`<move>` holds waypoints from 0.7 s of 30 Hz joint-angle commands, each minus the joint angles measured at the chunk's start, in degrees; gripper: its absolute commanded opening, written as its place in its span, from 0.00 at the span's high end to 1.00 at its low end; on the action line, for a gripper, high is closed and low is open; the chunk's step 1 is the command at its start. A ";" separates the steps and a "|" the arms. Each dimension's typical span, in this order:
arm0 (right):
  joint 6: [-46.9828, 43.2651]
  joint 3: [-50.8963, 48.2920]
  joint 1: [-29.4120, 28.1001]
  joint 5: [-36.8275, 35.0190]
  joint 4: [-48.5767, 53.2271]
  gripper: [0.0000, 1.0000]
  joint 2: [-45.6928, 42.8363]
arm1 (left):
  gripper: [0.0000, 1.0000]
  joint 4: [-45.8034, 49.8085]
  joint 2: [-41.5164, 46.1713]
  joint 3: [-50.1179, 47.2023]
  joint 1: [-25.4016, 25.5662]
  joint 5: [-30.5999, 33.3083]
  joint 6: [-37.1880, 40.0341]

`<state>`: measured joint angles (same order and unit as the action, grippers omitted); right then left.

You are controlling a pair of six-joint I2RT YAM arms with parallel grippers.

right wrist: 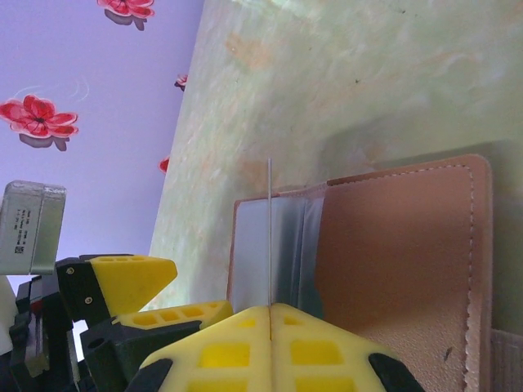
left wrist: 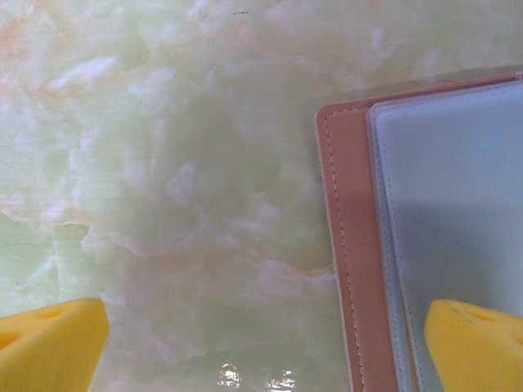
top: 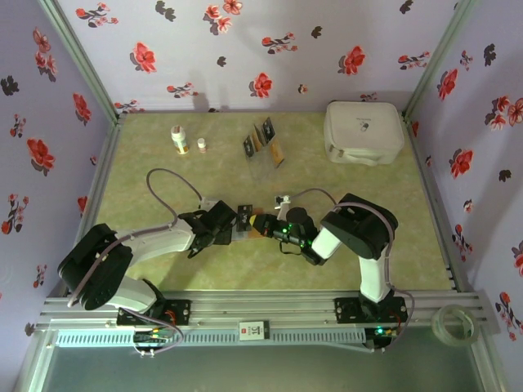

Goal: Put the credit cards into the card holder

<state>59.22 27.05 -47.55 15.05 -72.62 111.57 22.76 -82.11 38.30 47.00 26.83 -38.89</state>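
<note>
The bench (top: 155,175) is a pale green marbled surface with faint orange veins; at its far right corner lies a white rounded case (top: 364,132); near the far middle stands a slotted rack (top: 263,163); well to the left of it stand a taller white bottle (top: 178,139) and, just beside it, a shorter bottle (top: 202,145), both upright; lilac walls (top: 245,49) printed with red and dark flowers enclose three sides; a roll of clear tape (top: 452,321) rests by the metal rail (top: 270,306) at the near right.
</note>
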 commanded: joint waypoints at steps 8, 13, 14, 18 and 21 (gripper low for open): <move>1.41 0.75 -1.04 0.47 -2.16 1.00 2.13 | 0.00 2.46 0.47 -1.42 0.37 1.56 -0.83; 1.76 -0.03 -0.97 0.22 -2.77 1.00 2.32 | 0.00 2.52 0.59 -1.39 0.37 1.59 -0.75; 1.93 -0.12 -1.04 0.32 -2.73 1.00 2.36 | 0.00 2.46 0.54 -1.47 0.38 1.63 -0.76; 2.47 -0.59 -1.01 0.53 -2.91 1.00 2.60 | 0.00 2.51 0.57 -1.43 0.41 1.69 -0.83; 2.89 -0.85 -0.99 1.05 -2.99 1.00 2.73 | 0.00 2.51 0.47 -1.42 0.37 1.60 -0.66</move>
<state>61.17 27.09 -48.07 15.27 -73.89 113.38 22.74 -82.11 38.28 47.00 26.85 -38.89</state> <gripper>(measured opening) 0.039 0.997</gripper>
